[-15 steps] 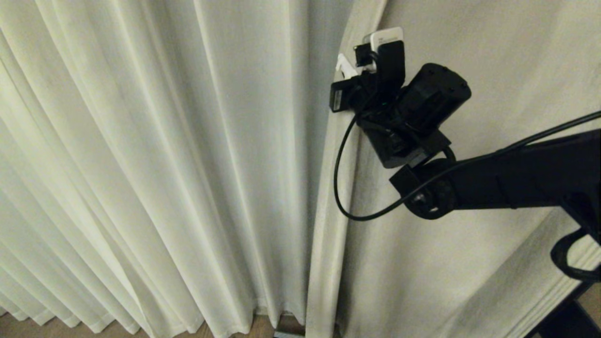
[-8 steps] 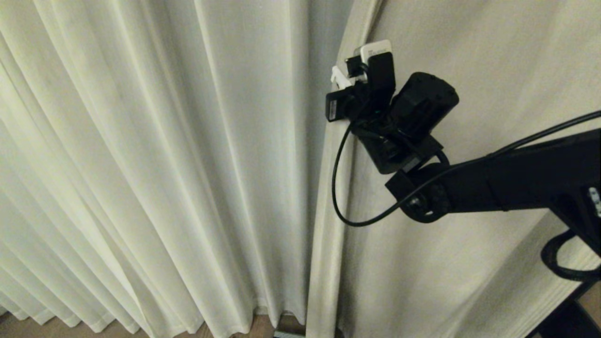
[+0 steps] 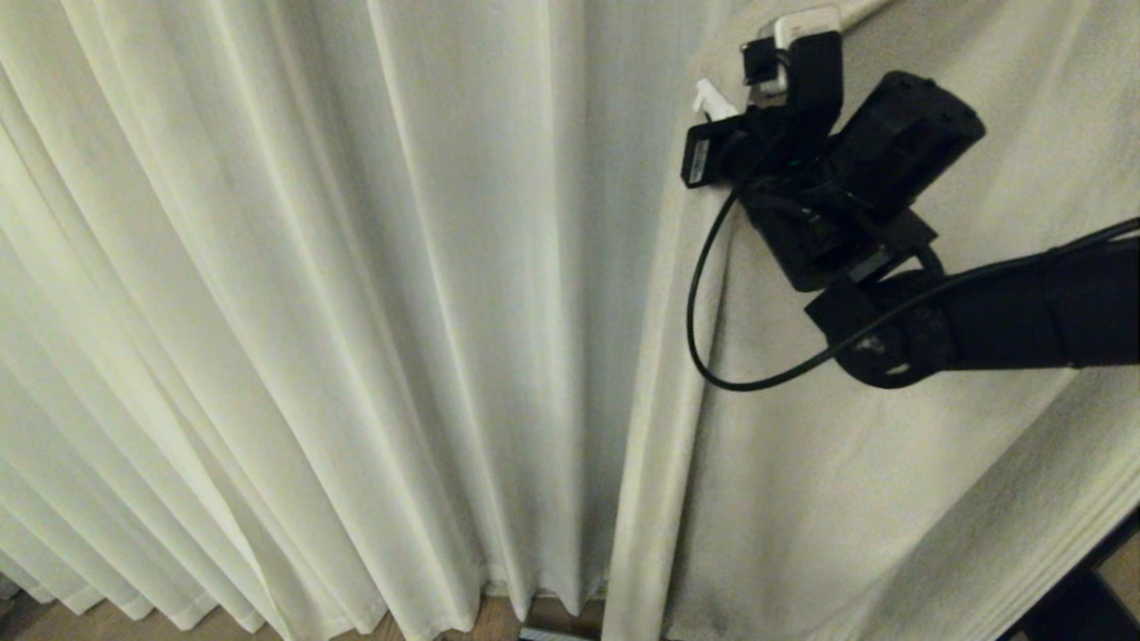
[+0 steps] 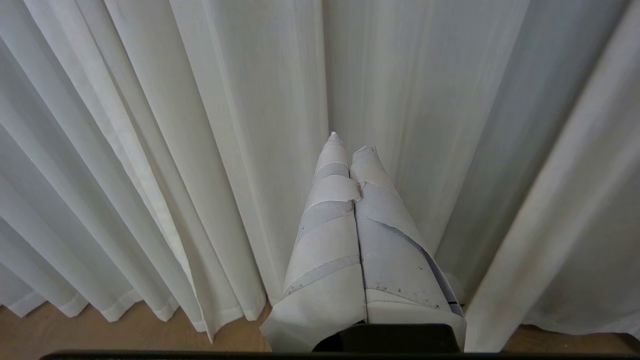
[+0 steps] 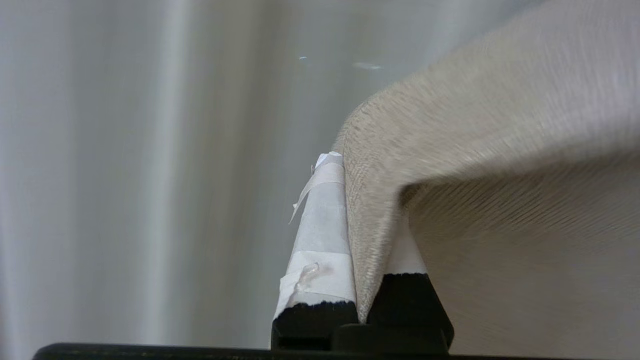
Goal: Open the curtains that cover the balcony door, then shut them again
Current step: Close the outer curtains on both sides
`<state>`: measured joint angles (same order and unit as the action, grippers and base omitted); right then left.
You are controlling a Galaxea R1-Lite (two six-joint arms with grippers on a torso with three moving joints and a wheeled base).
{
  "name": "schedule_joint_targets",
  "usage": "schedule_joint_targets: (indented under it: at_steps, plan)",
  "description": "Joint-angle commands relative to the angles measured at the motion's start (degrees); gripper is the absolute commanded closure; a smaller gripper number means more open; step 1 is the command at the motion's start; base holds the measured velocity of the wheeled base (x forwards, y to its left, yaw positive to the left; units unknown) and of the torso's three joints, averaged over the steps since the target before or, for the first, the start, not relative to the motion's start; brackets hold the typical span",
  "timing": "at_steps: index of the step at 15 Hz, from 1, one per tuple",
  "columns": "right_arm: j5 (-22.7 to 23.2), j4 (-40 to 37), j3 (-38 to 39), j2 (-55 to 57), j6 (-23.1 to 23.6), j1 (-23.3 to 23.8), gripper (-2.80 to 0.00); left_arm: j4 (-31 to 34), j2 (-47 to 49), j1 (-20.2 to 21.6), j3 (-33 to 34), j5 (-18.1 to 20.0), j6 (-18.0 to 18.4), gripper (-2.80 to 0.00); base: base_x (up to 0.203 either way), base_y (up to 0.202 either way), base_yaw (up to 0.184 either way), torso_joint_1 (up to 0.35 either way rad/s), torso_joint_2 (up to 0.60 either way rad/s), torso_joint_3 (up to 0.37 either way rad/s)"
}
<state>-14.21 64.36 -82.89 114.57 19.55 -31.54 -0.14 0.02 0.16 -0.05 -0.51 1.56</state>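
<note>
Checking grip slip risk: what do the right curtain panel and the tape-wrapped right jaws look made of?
Cream right curtain panel: seemingly a coarse woven cloth, matte; ribbed weave lines show where it folds. Right gripper jaws: black, apparently hard plastic, wrapped in white, paper-like tape with a loose torn end, pinching the panel's edge.

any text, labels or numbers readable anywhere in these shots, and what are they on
None can be read.
A small pale sticker sits on the black housing of the right gripper in the head view; its print is too small to read.
The curtains, the tape wrapped round the left gripper fingers, and the wood floor carry no writing.
</note>
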Motion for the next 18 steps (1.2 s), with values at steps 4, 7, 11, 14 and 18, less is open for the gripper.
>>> schedule_joint_targets:
  at_steps: [4, 7, 11, 14, 18]
  plan:
    - [-0.11, 0.94, 7.14, -8.23, -0.02, 4.0, 0.0, -0.03, -0.02, 0.02, 0.05, -0.02, 0.02, 0.0, 0.0, 0.0, 0.0, 0.0, 0.0, 0.0]
    - [-0.11, 1.31, 10.27, -10.25, -0.03, 4.47, 0.0, -0.03, -0.02, 0.02, 0.04, -0.02, 0.02, 0.0, 0.0, 0.0, 0.0, 0.0, 0.0, 0.0]
    - [-0.28, 1.68, 12.59, -12.37, 0.01, 4.54, -2.8, -0.03, -0.02, 0.02, 0.0, -0.02, 0.02, 0.0, 0.0, 0.0, 0.0, 0.0, 0.0, 0.0]
    - [-0.2, 2.48, 15.6, -14.43, 0.05, 4.83, -2.8, -0.03, -0.02, 0.02, -0.04, -0.02, 0.02, 0.0, 0.0, 0.0, 0.0, 0.0, 0.0, 0.0]
    - [-0.11, 4.07, 26.23, -21.18, 0.02, 4.98, -2.8, -0.03, -0.02, 0.02, 0.04, -0.02, 0.02, 0.0, 0.0, 0.0, 0.0, 0.0, 0.0, 0.0]
